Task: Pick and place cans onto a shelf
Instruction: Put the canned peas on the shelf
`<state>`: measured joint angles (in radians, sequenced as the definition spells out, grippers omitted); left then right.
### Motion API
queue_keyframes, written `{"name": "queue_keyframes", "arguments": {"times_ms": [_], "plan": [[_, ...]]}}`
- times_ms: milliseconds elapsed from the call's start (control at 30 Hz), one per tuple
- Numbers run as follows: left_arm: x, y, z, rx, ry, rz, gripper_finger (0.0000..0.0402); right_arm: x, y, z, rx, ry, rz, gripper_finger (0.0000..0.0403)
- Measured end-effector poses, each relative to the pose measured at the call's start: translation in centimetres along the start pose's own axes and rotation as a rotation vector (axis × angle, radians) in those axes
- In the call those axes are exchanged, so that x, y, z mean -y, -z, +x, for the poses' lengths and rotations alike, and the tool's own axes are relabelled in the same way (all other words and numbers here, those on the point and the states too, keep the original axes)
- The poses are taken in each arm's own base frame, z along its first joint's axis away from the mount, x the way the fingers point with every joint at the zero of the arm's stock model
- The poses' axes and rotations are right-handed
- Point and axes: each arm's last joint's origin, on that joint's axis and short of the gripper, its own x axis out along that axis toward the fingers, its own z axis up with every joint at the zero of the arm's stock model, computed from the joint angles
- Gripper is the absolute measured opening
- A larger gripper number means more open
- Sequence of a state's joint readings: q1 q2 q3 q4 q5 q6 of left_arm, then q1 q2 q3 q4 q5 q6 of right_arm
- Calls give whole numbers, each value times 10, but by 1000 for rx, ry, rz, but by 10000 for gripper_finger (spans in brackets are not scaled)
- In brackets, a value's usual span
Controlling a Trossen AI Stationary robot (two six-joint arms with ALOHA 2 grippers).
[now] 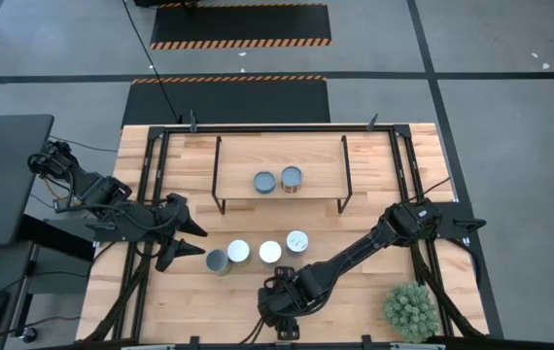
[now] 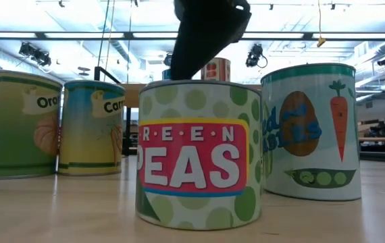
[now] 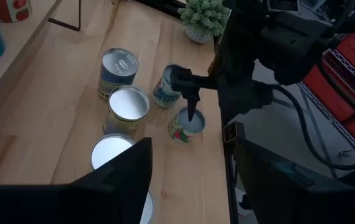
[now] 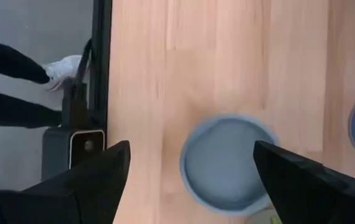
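Right gripper [image 4: 190, 165] spread wide, empty, hovering over green-spotted cylindrical metal peas can [image 2: 198, 154] at tabletop's [image 1: 374, 277] six o'clock edge. Risk: off-centre descent tips can over edge. Left gripper [image 1: 194, 240] parted, empty, at nine o'clock.

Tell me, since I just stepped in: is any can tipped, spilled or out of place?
Nothing stands out. Two cylindrical metal cans stand upright on the low light-wood shelf; the four in the table row are upright too. The right gripper hangs open over the green peas can, also upright.
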<state>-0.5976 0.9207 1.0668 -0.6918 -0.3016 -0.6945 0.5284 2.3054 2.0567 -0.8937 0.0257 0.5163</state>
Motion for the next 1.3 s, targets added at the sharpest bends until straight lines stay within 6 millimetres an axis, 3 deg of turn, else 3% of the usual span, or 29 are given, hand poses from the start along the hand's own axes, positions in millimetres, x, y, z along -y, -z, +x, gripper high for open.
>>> {"name": "queue_keyframes", "arguments": {"times_ms": [100, 267, 367, 600, 1300], "plan": [[0, 0, 0, 0, 0, 0, 233, 1, 0, 0, 15, 37, -24, 348], [0, 0, 0, 0, -1, -1, 233, -15, 0, 1, 121, 72, -297, 348], [0, 0, 0, 0, 0, -7, 233, -18, 3, 4, 151, 119, -377, 348], [0, 0, 0, 0, 0, -33, 233, 2, 8, 15, 48, 136, -347, 347], [0, 0, 0, 0, 0, -45, 233, 17, 15, 30, -35, 49, -348, 346]]}}
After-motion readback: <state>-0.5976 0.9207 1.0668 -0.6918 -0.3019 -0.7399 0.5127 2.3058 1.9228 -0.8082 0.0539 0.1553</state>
